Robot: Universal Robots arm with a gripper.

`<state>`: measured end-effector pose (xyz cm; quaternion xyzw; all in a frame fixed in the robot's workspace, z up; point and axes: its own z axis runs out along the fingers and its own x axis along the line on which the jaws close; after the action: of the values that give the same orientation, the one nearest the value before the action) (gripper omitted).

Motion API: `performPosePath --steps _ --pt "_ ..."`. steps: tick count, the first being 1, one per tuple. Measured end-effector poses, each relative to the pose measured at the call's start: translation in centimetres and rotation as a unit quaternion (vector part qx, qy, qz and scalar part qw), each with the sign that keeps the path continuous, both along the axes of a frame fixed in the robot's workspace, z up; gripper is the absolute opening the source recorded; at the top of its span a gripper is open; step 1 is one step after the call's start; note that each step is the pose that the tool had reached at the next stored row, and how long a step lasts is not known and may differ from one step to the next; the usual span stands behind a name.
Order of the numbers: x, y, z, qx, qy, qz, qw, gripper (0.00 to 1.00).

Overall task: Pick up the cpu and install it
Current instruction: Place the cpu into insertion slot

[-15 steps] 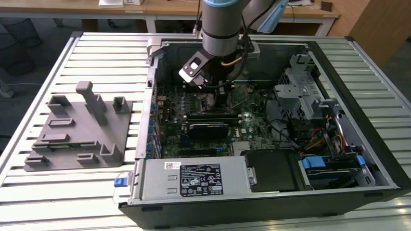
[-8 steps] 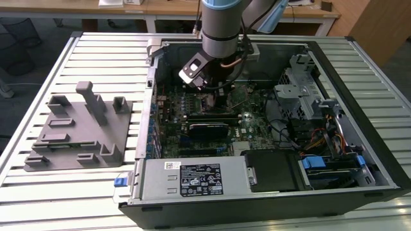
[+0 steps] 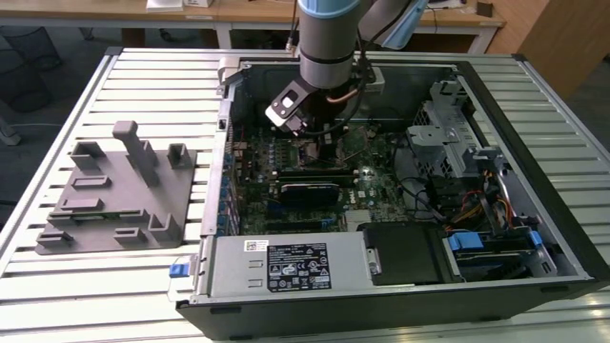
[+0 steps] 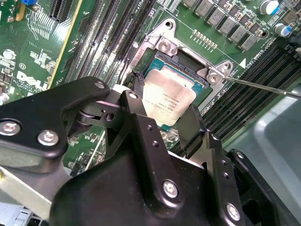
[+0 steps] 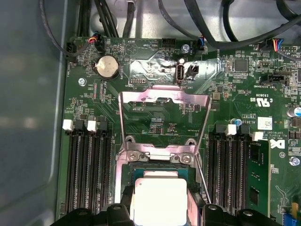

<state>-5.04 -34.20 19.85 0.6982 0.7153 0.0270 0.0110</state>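
Gripping the small silver-grey square cpu (image 4: 170,94) by its edges, the black two-finger gripper (image 4: 162,107) holds it at the open metal-framed socket (image 4: 164,44). The green motherboard (image 5: 235,94) sits in a black open tower case (image 3: 381,314) lying on a slatted metal table (image 3: 76,286). A grey plastic holder block (image 3: 114,193) is beside the case, with wooden desks (image 3: 248,11) behind.

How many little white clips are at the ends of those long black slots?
4, in the first wrist view: two white clips cap the black slots on one side of the cpu, and two more on the other side. Clips at the slots' far ends may be hidden.
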Motion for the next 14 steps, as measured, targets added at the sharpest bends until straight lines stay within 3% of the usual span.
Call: performPosePath --steps 14 --pt "0.0 0.0 -0.34 -0.0001 0.0001 -0.007 1.0 0.53"
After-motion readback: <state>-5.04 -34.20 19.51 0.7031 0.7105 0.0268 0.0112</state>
